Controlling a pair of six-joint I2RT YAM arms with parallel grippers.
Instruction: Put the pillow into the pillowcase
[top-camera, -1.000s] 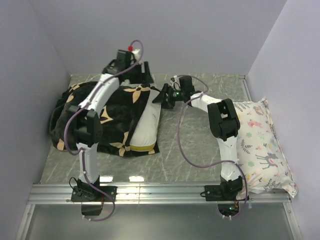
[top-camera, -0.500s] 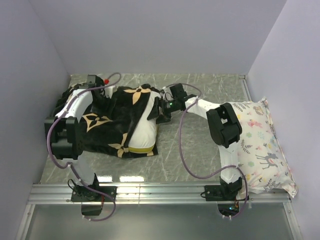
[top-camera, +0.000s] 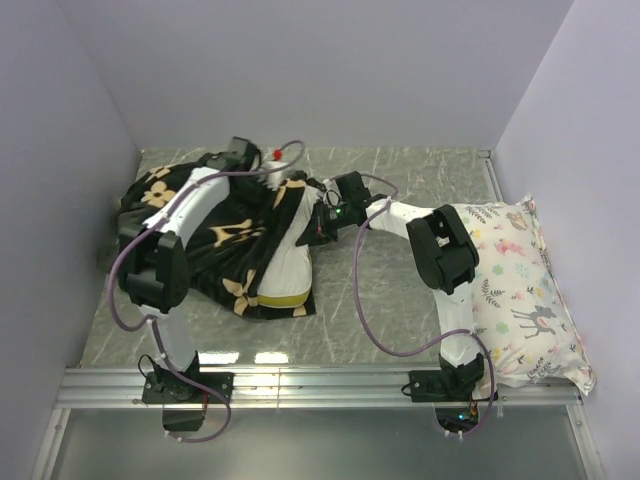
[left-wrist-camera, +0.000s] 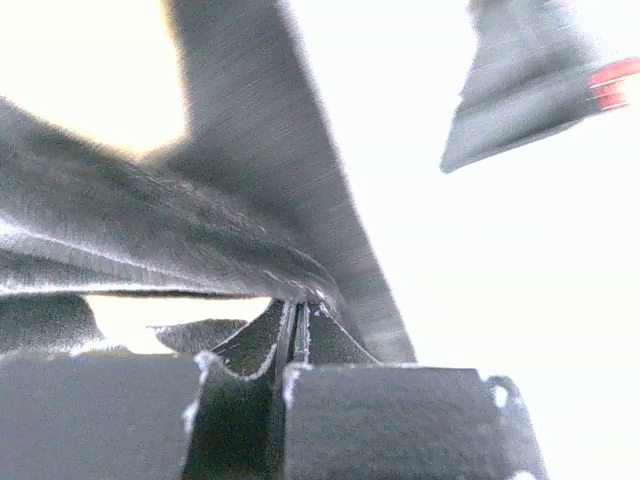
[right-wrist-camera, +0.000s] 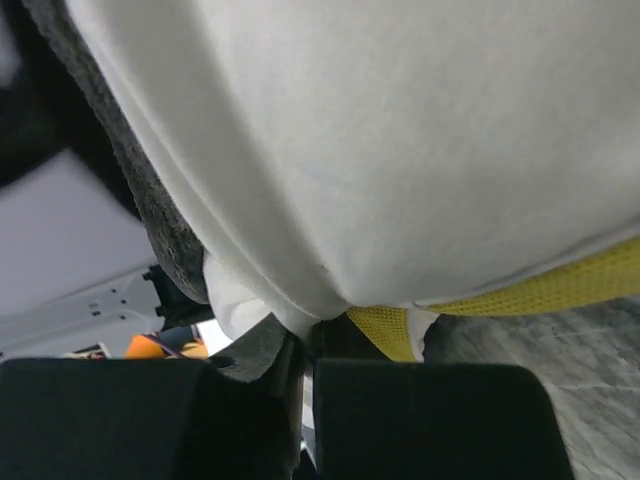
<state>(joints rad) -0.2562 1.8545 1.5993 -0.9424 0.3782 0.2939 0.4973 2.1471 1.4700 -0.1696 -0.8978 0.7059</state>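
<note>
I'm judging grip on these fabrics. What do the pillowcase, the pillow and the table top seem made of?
Pillowcase: plush, fleece-like fabric, matt black with tan flowers; it lies in thick folds and looks fuzzy up close. Pillow: smooth white woven cloth, perhaps cotton or polyester, with a yellow mesh-textured band. Table: hard grey marble-look top with light glints; stone or laminate, unclear.

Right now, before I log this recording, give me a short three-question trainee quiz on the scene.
1. True or false: the plump white quilted pillow with the yellow band lies fully inside the black plush flower-printed pillowcase.
2. The right gripper pinches: A the pillow's corner, B a bottle, C nothing?
3. Fill in: the left gripper is shut on the ____.
Key: 1 false, one end sticks out; 2 A; 3 pillowcase.
</note>
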